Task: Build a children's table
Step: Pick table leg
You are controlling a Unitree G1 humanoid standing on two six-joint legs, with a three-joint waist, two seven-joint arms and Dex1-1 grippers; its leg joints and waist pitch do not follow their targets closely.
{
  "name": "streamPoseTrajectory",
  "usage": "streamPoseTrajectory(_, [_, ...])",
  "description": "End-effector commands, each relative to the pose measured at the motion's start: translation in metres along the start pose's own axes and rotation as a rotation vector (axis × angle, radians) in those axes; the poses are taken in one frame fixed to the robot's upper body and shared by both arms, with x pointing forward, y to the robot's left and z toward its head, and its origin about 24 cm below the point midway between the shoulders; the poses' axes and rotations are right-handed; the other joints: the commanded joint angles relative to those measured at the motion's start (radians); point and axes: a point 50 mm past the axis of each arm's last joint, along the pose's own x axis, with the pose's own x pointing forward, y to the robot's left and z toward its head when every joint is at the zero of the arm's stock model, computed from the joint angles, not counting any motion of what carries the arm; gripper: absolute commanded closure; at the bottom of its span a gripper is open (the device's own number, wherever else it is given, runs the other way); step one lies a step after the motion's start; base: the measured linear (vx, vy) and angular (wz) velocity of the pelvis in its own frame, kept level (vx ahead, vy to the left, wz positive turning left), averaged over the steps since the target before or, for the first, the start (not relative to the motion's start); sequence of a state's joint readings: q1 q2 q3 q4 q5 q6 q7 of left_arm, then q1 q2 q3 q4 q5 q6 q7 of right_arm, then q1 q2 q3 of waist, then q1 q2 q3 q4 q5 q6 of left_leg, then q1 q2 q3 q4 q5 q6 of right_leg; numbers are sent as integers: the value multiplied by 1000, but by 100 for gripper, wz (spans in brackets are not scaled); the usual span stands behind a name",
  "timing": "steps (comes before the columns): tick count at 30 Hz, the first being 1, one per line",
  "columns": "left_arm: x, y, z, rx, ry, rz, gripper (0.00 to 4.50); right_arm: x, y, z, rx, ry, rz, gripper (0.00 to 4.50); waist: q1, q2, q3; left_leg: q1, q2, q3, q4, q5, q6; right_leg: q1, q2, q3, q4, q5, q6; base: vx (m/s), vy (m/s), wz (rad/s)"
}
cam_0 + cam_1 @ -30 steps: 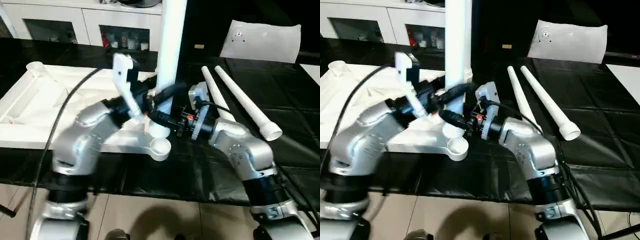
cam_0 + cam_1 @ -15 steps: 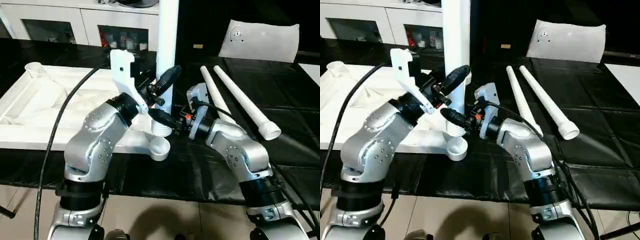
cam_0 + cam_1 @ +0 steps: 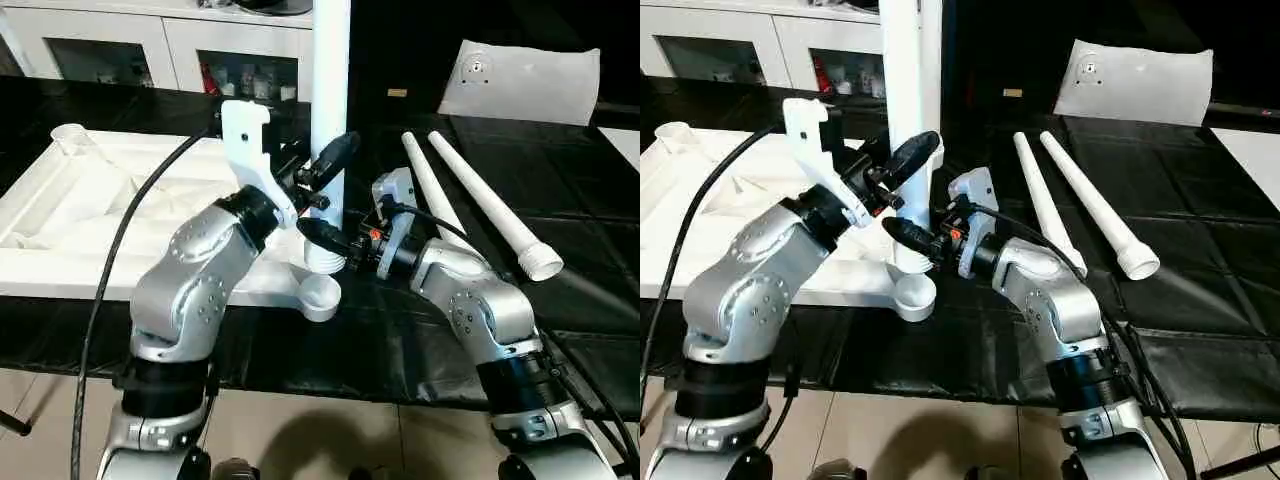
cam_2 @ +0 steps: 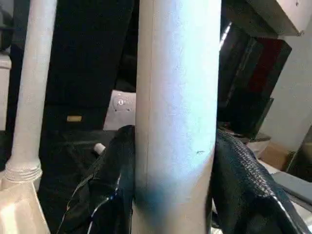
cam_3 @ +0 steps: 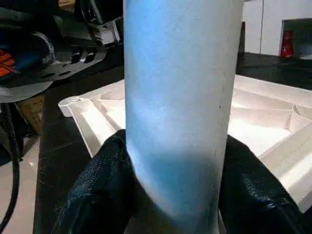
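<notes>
Standing upright near the front corner of the white plastic rectangular tabletop (image 3: 120,215), the long white tapered tube leg (image 3: 329,120) is what you have both grippers on. Your left gripper (image 3: 322,172) closes its 2 black fingers on the leg a little above the base, and in the left wrist view the tube (image 4: 178,112) sits squeezed between the 2 black pads (image 4: 243,180). Your right gripper (image 3: 322,236) clamps the same leg lower down, just above its ribbed foot; in the right wrist view the leg (image 5: 180,107) fills the gap between that gripper's fingers (image 5: 97,190).

The tabletop lies underside up on the black table (image 3: 560,200), on your left side, with an empty round corner socket (image 3: 320,296) just in front of the leg's foot. 2 more white tapered legs (image 3: 480,205) lie side by side on the table to your right, well apart from the tabletop. A white curved panel (image 3: 525,80) rests farther back.
</notes>
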State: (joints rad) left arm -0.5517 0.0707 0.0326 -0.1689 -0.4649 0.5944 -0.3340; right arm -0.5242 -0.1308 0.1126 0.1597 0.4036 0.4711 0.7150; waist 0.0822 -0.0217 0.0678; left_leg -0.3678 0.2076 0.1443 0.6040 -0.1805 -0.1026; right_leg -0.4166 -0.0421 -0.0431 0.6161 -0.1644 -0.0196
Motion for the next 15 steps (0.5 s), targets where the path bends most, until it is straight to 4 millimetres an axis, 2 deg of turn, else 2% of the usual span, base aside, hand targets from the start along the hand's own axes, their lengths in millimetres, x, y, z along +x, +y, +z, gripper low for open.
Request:
streamPoseTrajectory(1, [2,1,3,-6,3,-2,266,-4,-4,11,-3,-32,-16,181,-5,1,-80,1,4,16,-61,-136,5,65,-61,36,-71,-224,-133,0,0,0])
streamPoseTrajectory(3, [2,5,5,-35,12,-4,266,-6,-6,14,3,-34,-4,154,-5,1,-81,0,2,17,-59,-132,8,67,-60,36,-71,-217,-136,0,0,0])
streamPoseTrajectory(6, [3,5,8,-40,16,-50,266,-10,-10,20,15,-28,20,137,-3,0,-81,0,0,17,-59,-123,12,67,-60,35,-72,-218,-133,0,0,0])
streamPoseTrajectory(9, [2,5,9,-45,37,-110,266,-15,-11,24,18,-3,68,132,0,0,-82,1,2,17,-59,-120,16,68,-61,34,-71,-221,-134,0,0,0])
streamPoseTrajectory(12, [2,3,10,-33,52,-195,266,-21,-9,25,2,68,179,132,3,-2,-82,1,2,18,-58,-114,26,69,-61,34,-70,-213,-143,0,0,0])
streamPoseTrajectory(15, [1,-2,13,-10,49,-285,266,-24,-10,25,2,92,207,132,3,-6,-81,0,2,18,-57,-113,28,69,-64,34,-72,-234,-140,0,0,0])
